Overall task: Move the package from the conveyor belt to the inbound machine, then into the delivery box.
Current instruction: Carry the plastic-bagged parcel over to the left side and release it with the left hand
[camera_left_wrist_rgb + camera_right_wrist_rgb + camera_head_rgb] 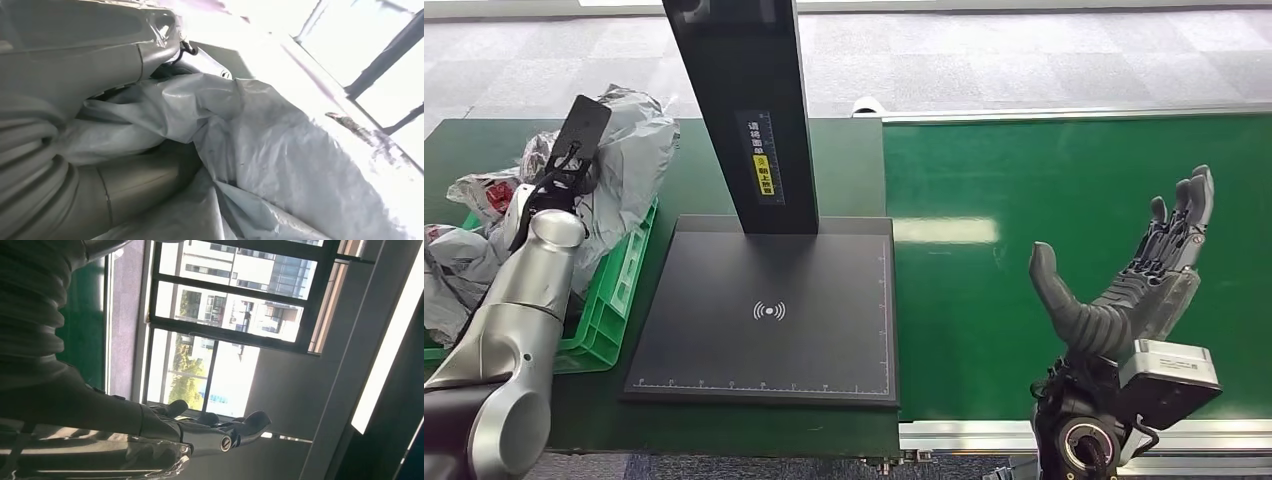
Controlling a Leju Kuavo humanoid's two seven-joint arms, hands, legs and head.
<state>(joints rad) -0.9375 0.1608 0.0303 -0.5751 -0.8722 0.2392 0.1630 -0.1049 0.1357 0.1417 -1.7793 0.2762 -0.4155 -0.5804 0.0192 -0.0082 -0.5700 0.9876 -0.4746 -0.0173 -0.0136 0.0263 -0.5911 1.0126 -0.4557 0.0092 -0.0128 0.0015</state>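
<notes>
A crumpled grey plastic package (634,150) hangs over the green delivery box (614,295) at the left. My left hand (572,150) is against it, and in the left wrist view the package (260,150) is wedged between the thick thumb (90,65) and the fingers (130,185), so the hand grips it. My right hand (1134,275) is raised above the green conveyor belt (1024,180), palm up, fingers spread and holding nothing. In the right wrist view its fingers (240,427) point at windows.
The black inbound machine has a flat scanning plate (764,310) and an upright column (739,110) between box and belt. Other bagged packages (459,265) lie in and beside the box. The belt's metal rail (964,435) runs along the near edge.
</notes>
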